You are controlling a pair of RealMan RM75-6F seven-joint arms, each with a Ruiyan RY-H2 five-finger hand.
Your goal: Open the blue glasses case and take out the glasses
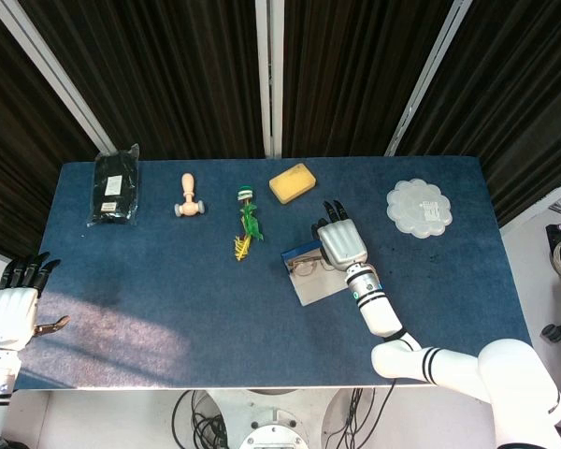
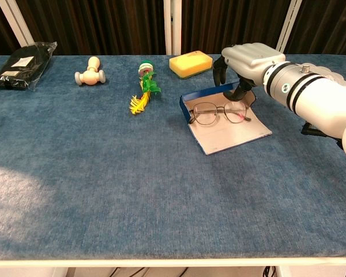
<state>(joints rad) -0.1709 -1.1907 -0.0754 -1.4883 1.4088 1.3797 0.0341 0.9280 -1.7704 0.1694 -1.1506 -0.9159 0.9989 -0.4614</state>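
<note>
The blue glasses case lies open on the table right of centre, its pale lid flat and its blue wall toward the far left. The thin-framed glasses lie in the case. My right hand is just behind them, with dark fingertips curled down at the case's far wall. My left hand hangs off the table's left edge with fingers apart, holding nothing; the chest view does not show it.
Behind the case lies a yellow sponge. To its left are a green and yellow toy, a wooden piece and a black packet. A pale scalloped dish sits far right.
</note>
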